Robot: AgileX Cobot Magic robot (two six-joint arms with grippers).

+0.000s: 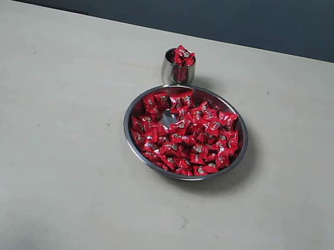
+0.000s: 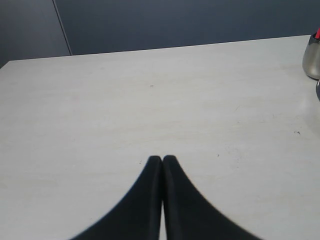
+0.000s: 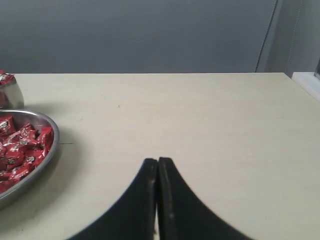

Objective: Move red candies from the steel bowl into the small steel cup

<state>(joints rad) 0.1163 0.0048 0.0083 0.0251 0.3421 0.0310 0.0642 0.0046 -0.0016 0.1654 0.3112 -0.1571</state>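
Pincers first: the left pincer point(image 2: 162, 159) and the right pincer point(image 3: 158, 161) are both pressed together and hold nothing, over bare worktop point(image 1: 41, 142) away from the bowl point(image 1: 177, 176). I judge the job is done, with no further reach to come. It calls for both pincers just to stay shut and still. Just behind the bowl, the cup point(image 1: 177, 74) is heaped above its rim. Its inside is hidden, and no arm shows in the exterior view.

Open table point(image 1: 35, 140) rings steel bowl point(image 1: 126, 120); small steel cup point(image 1: 177, 75) stands beside.
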